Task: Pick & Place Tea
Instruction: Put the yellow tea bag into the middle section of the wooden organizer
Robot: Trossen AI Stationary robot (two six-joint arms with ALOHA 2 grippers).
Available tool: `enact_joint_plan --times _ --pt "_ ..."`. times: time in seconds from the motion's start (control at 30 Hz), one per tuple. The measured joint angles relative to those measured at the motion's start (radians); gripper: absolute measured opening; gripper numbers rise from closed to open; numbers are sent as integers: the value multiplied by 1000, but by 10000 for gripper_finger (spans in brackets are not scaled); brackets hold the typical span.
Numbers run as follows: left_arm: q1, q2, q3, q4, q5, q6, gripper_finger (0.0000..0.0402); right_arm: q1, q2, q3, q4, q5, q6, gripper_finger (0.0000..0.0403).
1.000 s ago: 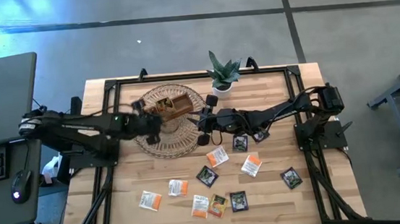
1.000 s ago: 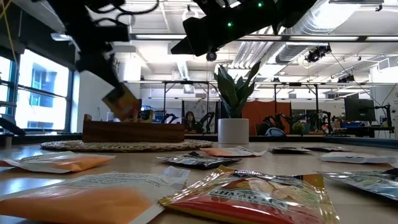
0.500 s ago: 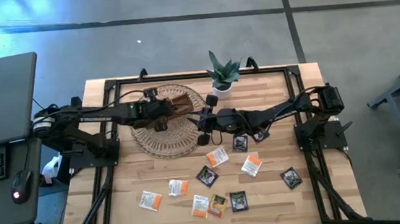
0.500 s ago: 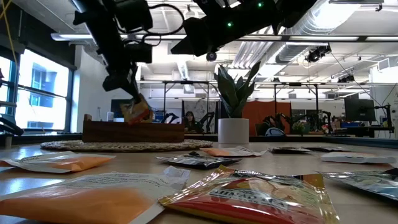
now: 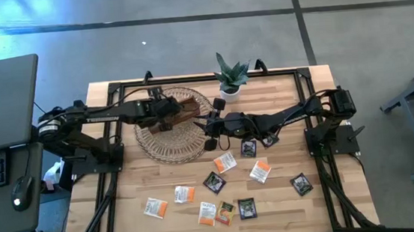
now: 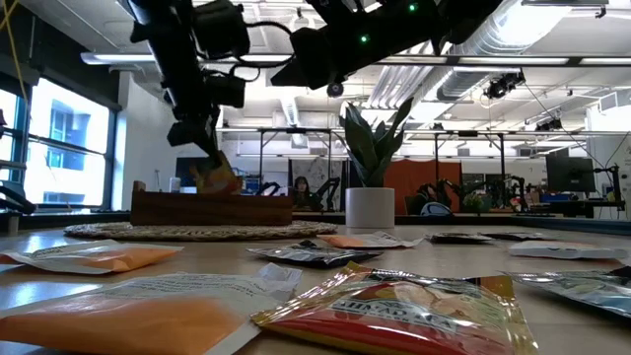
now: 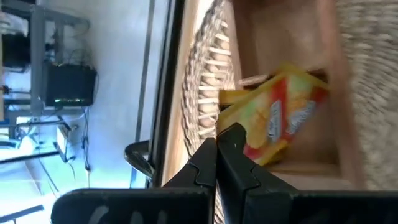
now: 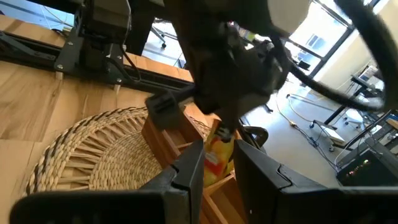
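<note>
Over the wooden tray on its woven mat, the left claw, pressed together, pinched an orange tea sachet by one corner, dangling it into a compartment, presumably for release. Right claw hovered adjacent, part-spread, empty.

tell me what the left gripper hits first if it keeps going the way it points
Probably the wooden tray. The left gripper, shut on an orange sachet, points down into one of its compartments, so the sachet would likely meet the tray floor first; depth is unclear.
</note>
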Motion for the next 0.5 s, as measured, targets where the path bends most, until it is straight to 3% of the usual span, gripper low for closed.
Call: enact_joint_plan --times 0.23,0.5 --pt "3 53 -1 -13 67 1 0 0 0 0 -7 0 0 83" --pt "-22 56 -1 -11 71 60 15 0 0 0 -8 0 0 83"
